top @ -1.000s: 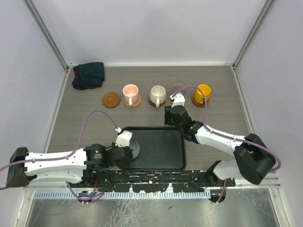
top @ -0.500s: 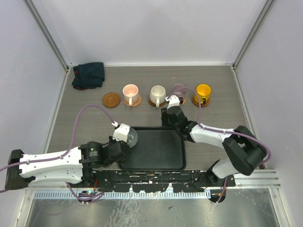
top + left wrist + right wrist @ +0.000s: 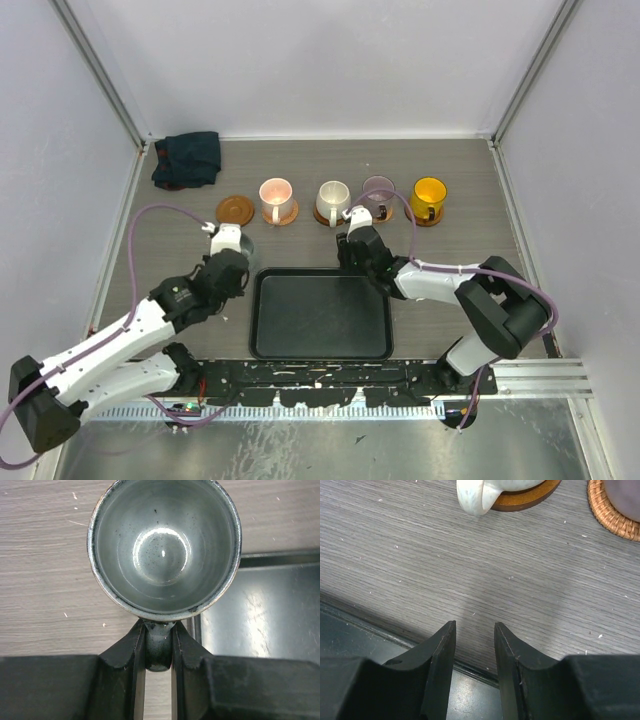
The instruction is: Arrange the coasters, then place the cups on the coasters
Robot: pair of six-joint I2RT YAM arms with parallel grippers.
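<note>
My left gripper (image 3: 159, 630) is shut on the handle of the grey-green cup (image 3: 164, 550), which hangs upright over the table just left of the black tray's far corner. From above, this cup (image 3: 242, 246) and the left gripper (image 3: 228, 260) are in front of an empty brown coaster (image 3: 235, 210). The pink cup (image 3: 275, 196), cream cup (image 3: 331, 199), mauve cup (image 3: 377, 187) and yellow cup (image 3: 430, 195) each stand on a coaster in a row. My right gripper (image 3: 475, 627) is open and empty over bare table, in front of the cream cup's handle (image 3: 477, 495).
The black tray (image 3: 320, 315) lies empty at the near middle, its far edge under my right fingers (image 3: 440, 650). A dark folded cloth (image 3: 187, 158) sits at the back left. A woven coaster (image 3: 610, 517) shows under the mauve cup.
My left arm carried the grey-green cup out of the tray, left and away, to the table beside the tray's corner. The right gripper drew slightly left and its jaws narrowed.
</note>
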